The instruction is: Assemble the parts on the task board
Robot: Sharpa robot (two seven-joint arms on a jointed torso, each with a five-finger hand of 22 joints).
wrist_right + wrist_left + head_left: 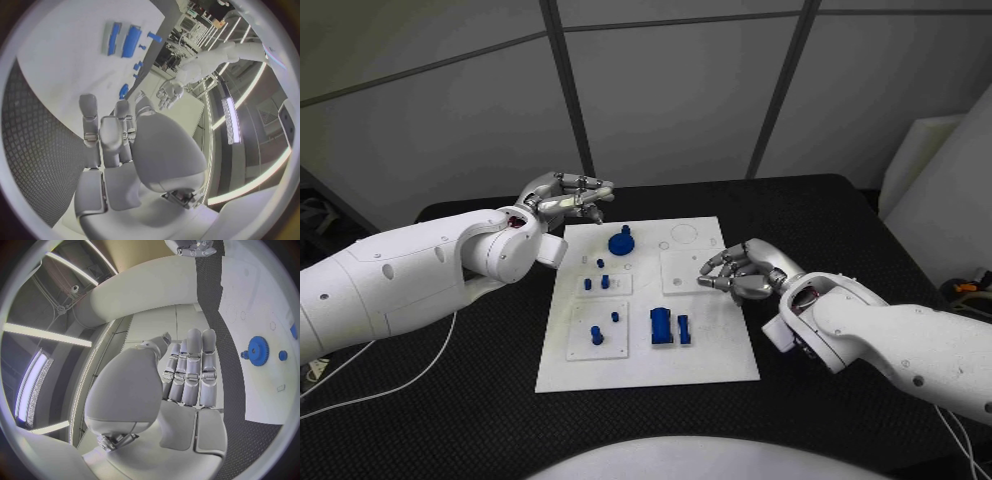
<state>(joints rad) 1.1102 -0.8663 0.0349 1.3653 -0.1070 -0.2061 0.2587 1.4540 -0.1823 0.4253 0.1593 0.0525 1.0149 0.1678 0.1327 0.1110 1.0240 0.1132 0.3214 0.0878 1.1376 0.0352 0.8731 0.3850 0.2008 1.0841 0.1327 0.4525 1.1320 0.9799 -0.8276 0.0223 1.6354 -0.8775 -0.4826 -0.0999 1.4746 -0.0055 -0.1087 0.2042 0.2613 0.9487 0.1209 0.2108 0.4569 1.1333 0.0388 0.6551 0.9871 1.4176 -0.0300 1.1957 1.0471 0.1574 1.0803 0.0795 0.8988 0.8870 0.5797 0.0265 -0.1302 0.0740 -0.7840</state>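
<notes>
Task board: a white plate is laid flat on the black worktop, between the two hands.
Left hand: it is held above the worktop just past the board's far left corner; nothing is grasped, and the fingers are seen loosely curled in the head view and laid straight side by side in the left wrist view.
Right hand: it is held over the board's right edge, with the fingers curled inward toward the left hand; nothing is seen between them, and whether the board is touched cannot be told. In the right wrist view the fingers are partly curled, one straighter than the rest.
Blue gear: a round toothed part with a raised hub is seated on the board just beside the left hand, on the side toward the right hand; it is seen again in the left wrist view.
Small blue pegs: several are stood on the board, nearer the robot than the left hand.
Blue blocks: two upright pieces are placed side by side, near the right hand on its inner side, apart from its fingers.
</notes>
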